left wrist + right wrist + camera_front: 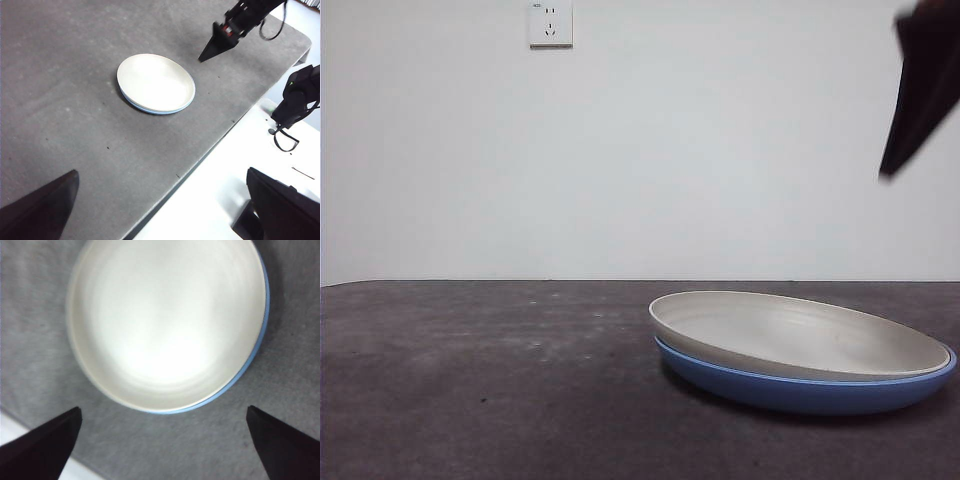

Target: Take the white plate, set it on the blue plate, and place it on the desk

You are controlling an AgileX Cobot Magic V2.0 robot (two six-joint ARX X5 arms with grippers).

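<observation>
Front view: the right gripper (925, 85) hangs as a dark tip at the upper right, above the white plate (798, 335), which sits tilted inside the blue plate (810, 392) on the right of the surface (490, 400).

Left wrist view: the left gripper (165, 205), jaws spread wide and empty, is well apart from the stacked plates.

Right wrist view: jaws wide apart, holding nothing, above the white plate.

You see the right claw (207, 54) ending in matte black wedge-shaped jaws tapering to points, red-lit electronics and looping black cable behind it; the left claw (160, 210) matches in black.
</observation>
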